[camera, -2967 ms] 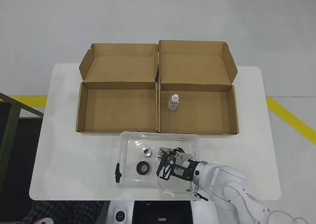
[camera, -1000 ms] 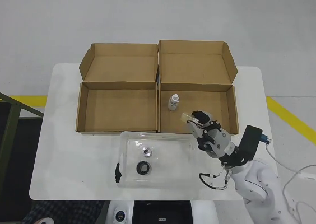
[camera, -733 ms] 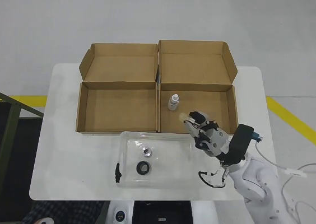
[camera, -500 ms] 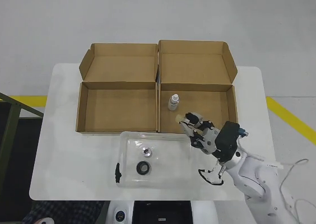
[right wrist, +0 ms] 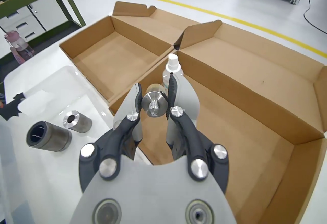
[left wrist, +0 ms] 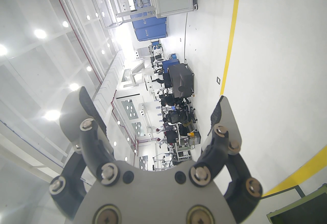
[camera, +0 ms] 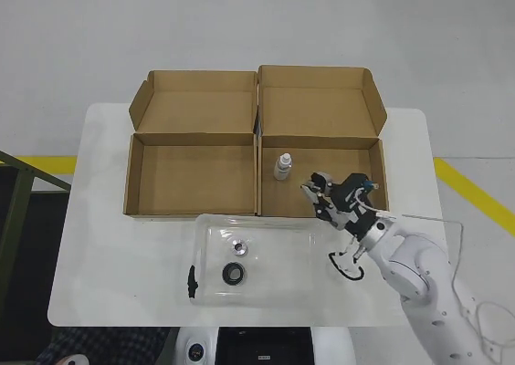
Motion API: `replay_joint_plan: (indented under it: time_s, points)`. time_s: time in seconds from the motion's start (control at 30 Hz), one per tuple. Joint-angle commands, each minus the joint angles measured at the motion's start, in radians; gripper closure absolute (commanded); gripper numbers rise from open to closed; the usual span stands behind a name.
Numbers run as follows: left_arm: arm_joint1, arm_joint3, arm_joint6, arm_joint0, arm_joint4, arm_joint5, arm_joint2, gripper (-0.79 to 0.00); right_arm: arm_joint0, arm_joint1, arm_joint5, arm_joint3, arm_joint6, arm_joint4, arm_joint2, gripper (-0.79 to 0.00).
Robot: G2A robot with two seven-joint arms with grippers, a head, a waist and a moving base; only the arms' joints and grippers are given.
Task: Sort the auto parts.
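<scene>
**A:** What does the wrist camera give that the overhead one doesn't?

**B:** The right wrist view shows the right gripper clenched on a small metal part. It's a silvery flanged piece, pinched between both fingers. From above, that part is too small to make out.

**A:** And the other wrist?

**B:** The left gripper points off into a factory hall, at ceiling lights and a yellow floor line.

**A:** The surface?

**B:** A white table on a pale grey floor. Two open cardboard boxes sit side by side at 12 o'clock, the left box and the right box. A clear tray is at 6 o'clock. In the tray are a silver sleeve and a black bearing, with a black clip at its 9 o'clock edge.

**A:** Jaws?

**B:** The right ones are narrowed onto the part and hold it over the right box. A spray bottle stands upright in that box at the gripper's 10 o'clock. The left ones are spread wide, with nothing between them.
</scene>
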Motion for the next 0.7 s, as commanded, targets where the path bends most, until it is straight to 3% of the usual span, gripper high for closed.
replay_joint_plan:
  time_s: [0.0,0.67]
  points:
    - [0.000,0.000,0.000,0.000,0.000,0.000,0.000,-0.785,0.023,-0.001,0.006,0.019,0.033,-0.003,-0.005,0.000]
    - [0.000,0.000,0.000,0.000,0.000,0.000,0.000,-0.785,0.238,-0.021,0.044,0.196,0.280,-0.066,-0.140,0.000]
